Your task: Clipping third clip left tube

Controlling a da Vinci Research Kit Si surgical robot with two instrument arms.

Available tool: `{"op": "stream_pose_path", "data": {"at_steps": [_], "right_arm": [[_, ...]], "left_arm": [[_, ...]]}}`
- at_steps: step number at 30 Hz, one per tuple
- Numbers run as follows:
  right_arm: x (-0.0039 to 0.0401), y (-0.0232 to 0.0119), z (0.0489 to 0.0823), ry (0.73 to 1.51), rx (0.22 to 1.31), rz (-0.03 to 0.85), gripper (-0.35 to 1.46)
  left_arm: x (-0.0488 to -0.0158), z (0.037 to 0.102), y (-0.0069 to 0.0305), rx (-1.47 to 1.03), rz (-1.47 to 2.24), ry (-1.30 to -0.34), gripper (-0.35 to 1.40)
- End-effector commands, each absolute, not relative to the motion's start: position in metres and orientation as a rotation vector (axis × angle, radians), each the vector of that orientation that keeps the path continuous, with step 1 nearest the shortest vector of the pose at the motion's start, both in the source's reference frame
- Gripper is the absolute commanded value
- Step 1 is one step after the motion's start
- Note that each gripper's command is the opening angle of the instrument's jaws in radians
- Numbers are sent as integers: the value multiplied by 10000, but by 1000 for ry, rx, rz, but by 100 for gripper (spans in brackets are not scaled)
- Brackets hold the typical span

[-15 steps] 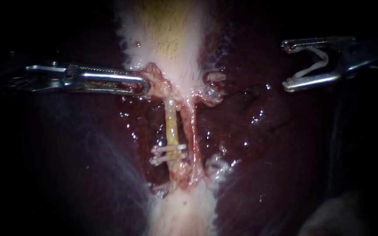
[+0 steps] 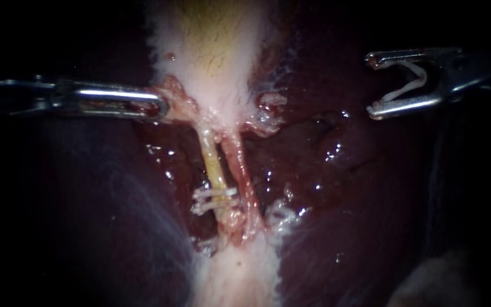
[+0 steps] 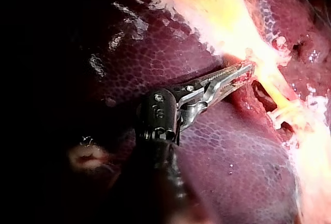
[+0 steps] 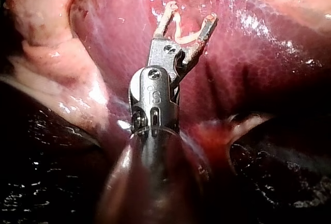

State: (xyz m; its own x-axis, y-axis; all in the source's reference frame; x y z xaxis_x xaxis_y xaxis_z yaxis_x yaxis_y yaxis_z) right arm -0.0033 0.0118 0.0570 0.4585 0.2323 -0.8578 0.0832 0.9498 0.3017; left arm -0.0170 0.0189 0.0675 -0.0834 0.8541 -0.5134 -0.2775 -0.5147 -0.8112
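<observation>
Left instrument (image 2: 160,107) pose: the shaft enters level from the endoscope view's left, with the tip at the left edge of the gallbladder's (image 2: 217,45) narrow lower end. In its own wrist view (image 3: 247,71) it lies low over the liver (image 2: 115,216), angled up toward the pale tissue.
Left end effector: the jaws are clenched on a reddish flap of gallbladder tissue.
Right instrument (image 2: 373,82) pose: enters from the right edge, its tip pointing left. It hangs above dark liver, well apart from both tubes. In its wrist view (image 4: 190,13) it points straight ahead with its end short of the tissue.
Right end effector: the jaws stand wide and grasp an open clip (image 2: 410,85), one pale leg seated against each jaw (image 4: 181,35).
Left tube (image 2: 214,165): yellowish, running down from the gallbladder just beside the pinker right tube (image 2: 240,170).
Clips in place: an upper clip (image 2: 217,193) and a lower clip (image 2: 208,206) cross the left tube's lower part, close together.
Bare stretch: the left tube is uncovered between the upper clip and the gallbladder.
</observation>
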Motion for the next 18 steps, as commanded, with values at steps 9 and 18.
{"op": "stream_pose_path", "data": {"at_steps": [9,18], "right_arm": [[-31,116,568,1098,320,96,50],[-7,95,564,1117,349,72,50]], "left_arm": [[-163,652,188,-1364,1704,-666,-35],[-166,654,186,-1364,1705,-662,-35]]}}
